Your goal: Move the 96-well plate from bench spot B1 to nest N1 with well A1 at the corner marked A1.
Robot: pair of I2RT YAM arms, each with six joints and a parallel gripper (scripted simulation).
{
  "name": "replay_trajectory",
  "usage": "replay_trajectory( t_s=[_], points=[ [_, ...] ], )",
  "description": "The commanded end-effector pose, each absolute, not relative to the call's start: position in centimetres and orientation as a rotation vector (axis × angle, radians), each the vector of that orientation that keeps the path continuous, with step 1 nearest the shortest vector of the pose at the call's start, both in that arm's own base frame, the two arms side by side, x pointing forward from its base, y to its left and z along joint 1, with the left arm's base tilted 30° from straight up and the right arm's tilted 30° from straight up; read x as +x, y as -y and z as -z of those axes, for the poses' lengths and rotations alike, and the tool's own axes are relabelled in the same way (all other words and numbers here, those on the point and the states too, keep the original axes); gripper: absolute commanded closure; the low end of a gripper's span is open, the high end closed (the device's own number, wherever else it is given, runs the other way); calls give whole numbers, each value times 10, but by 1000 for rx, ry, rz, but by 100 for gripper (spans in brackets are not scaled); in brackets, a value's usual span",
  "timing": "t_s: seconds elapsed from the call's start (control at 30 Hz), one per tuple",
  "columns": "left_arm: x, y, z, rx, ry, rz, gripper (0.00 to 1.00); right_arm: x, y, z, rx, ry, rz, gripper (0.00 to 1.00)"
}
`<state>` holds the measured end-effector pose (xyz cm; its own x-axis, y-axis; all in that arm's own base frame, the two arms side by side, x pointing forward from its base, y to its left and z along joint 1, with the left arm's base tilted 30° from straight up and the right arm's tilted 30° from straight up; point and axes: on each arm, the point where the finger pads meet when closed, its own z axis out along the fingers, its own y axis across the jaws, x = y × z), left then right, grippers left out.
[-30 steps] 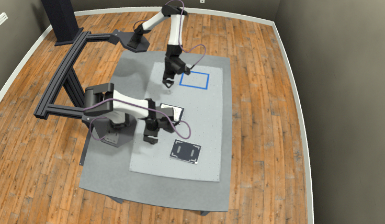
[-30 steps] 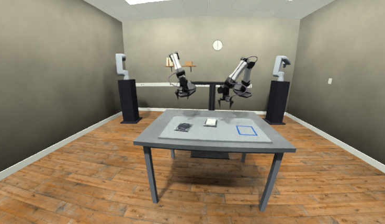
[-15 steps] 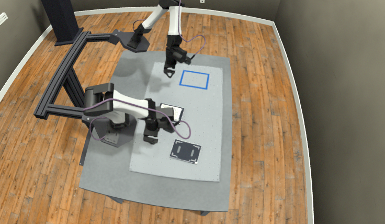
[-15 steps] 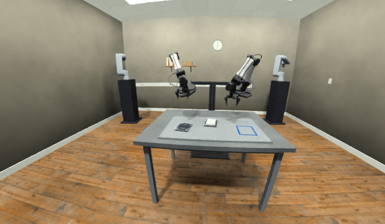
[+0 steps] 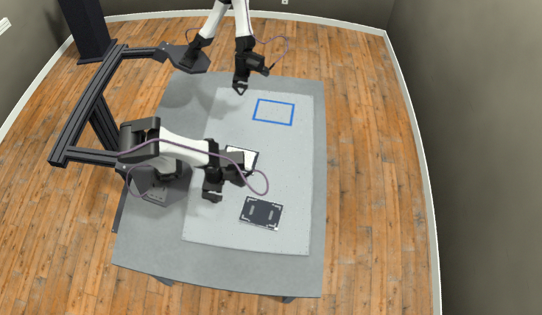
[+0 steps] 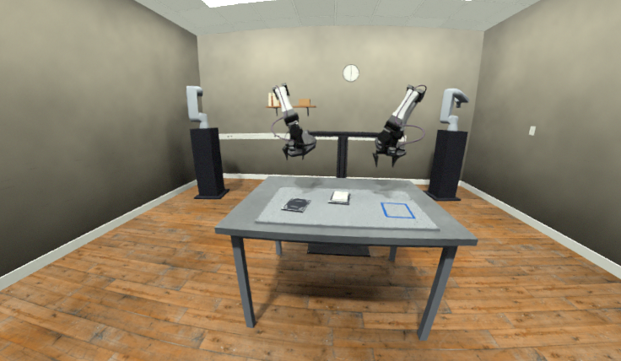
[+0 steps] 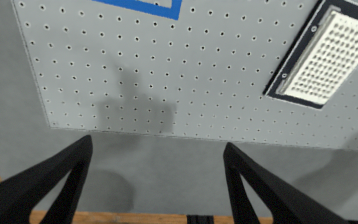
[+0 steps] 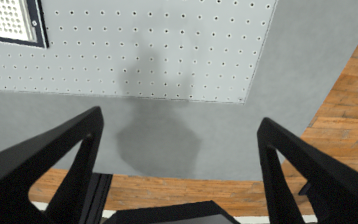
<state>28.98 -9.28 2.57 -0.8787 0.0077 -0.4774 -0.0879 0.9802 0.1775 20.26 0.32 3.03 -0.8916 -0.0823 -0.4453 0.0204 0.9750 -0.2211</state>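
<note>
The 96-well plate [image 5: 248, 158] [image 6: 340, 196] [image 7: 330, 60] [image 8: 2, 17] lies in the dark middle nest [image 6: 338, 202] [image 7: 294, 62] [image 8: 40, 30] and looks flat, with corner locators beside it. Its cut corner and the A1 mark cannot be made out. Bench spot B1, a blue outline [image 5: 276, 101] [image 6: 397, 218] [image 7: 155, 8], holds no plate. My left gripper [image 5: 240, 90] [image 6: 384, 164] [image 7: 160, 145] is open and empty, high and away from the plate, on the B1 side. My right gripper [image 5: 212, 197] [image 6: 294, 158] [image 8: 181, 119] is open and empty, raised on the other side.
Another dark nest [image 5: 261, 212] [image 6: 296, 204] with two slots and corner locators lies to the right of the middle one, seen from the arms' side, and holds no plate. Both nests stand on a perforated board [image 5: 296, 176] on the grey table [image 5: 222, 269]. The right arm partly hides the plate in the top view.
</note>
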Motion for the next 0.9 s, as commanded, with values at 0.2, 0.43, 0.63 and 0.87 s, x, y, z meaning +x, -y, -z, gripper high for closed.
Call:
replay_trajectory(
  t_s=[0.2, 0.43, 0.63, 0.87],
  points=[
    [270, 54, -43, -21, -2657, -273, 0, 204, -4, -31, -53, -2650, 293, 0],
    [261, 29, -56, -19, -2658, -273, 0, 204, -4, -31, -53, -2650, 293, 0],
    [263, 30, -55, -18, -2665, -277, 0, 204, -4, -31, -53, -2650, 293, 0],
    [263, 30, -55, -19, -2663, -283, 0, 204, -4, -31, -53, -2650, 293, 0]
  ],
)
